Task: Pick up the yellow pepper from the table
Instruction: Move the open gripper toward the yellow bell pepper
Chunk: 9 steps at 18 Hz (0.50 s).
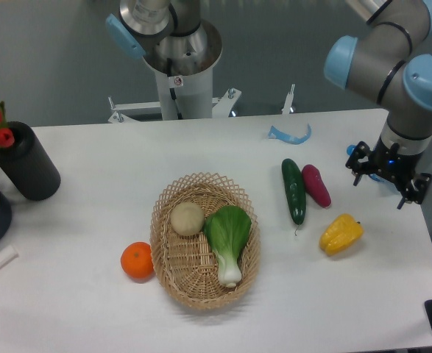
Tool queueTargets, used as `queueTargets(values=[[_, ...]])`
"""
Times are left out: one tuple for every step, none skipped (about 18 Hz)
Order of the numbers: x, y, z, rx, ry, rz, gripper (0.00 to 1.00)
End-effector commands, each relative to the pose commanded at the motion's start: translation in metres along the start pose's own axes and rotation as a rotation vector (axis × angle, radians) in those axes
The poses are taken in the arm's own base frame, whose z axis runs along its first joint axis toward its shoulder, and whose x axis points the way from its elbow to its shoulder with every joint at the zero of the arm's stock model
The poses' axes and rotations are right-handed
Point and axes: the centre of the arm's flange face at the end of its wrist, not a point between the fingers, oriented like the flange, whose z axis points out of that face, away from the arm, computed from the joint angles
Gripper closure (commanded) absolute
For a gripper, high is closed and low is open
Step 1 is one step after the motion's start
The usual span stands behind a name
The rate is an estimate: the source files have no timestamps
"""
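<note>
The work stood at the approach step: the end effector [389, 179] hung above the right end of the table [90, 309], up and to the right of the yellow pepper [341, 234], apart from it and holding nothing; whether its fingers were parted I could not tell. The pepper lay on its side near the table's right edge, just right of a cucumber [294, 190] and a purple sweet potato [316, 184]. Next, by my judgement, it needed to shift left, descend and straddle the pepper. The tabletop was white and matte, against a grey floor.
</note>
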Motion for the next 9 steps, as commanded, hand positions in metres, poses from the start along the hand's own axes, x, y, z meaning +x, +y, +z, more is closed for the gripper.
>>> queueTargets(values=[[0.006, 0.001, 0.008, 0.002, -0.005, 0.003, 0.00], [0.008, 0.002, 0.012, 0.002, -0.003, 0.002, 0.00], [0.008, 0.001, 0.011, 0.002, -0.006, 0.003, 0.00], [0.009, 0.002, 0.012, 0.002, -0.005, 0.000, 0.00], [0.008, 0.003, 0.012, 0.004, -0.005, -0.001, 0.00], [0.010, 0.004, 0.014, 0.005, 0.000, -0.004, 0.00], [0.013, 0.006, 0.019, 0.006, 0.010, -0.013, 0.00], [0.013, 0.009, 0.020, 0.008, 0.012, -0.027, 0.00], [0.012, 0.009, 0.020, 0.014, 0.009, -0.034, 0.00]])
